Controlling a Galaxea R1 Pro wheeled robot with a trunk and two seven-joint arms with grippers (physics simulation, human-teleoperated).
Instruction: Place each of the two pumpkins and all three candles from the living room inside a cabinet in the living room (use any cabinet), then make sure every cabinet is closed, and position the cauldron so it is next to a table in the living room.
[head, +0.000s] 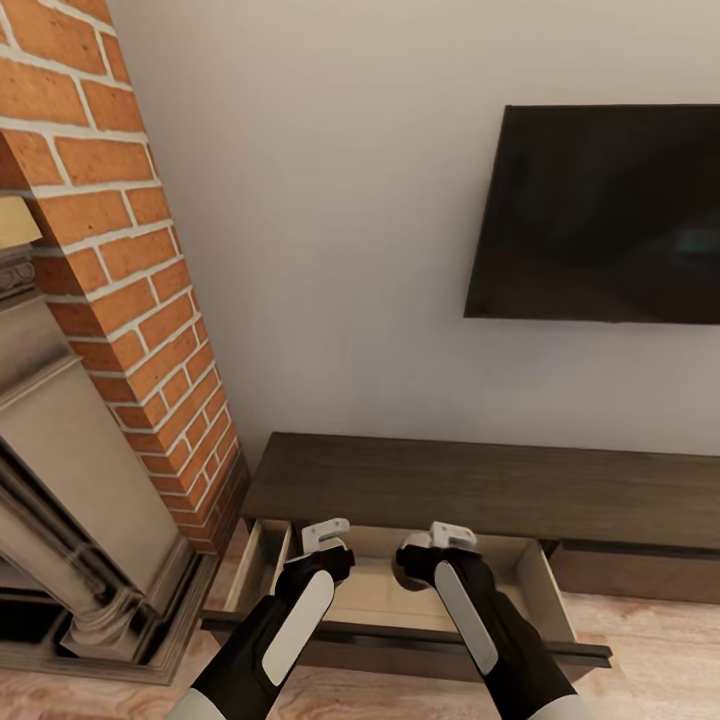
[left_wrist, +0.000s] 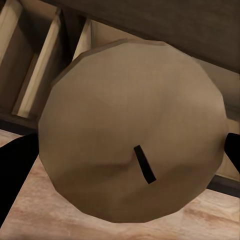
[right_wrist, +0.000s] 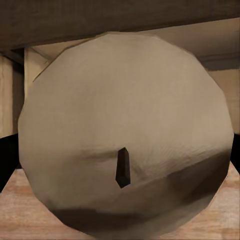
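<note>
Cabinet (head: 420, 480) drawer open | L gripper (head: 322, 548) clamps candle (left_wrist: 130, 130) | R gripper (head: 432, 550) clamps 2nd candle (right_wrist: 125, 130)

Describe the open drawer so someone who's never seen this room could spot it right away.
Find the brick fireplace; against the wall beside it, under the wall TV, stands the long dark cabinet. The drawer is at the cabinet's fireplace end: the only one pulled out, showing pale wood inside, unlike the shut dark front beside it.
</note>
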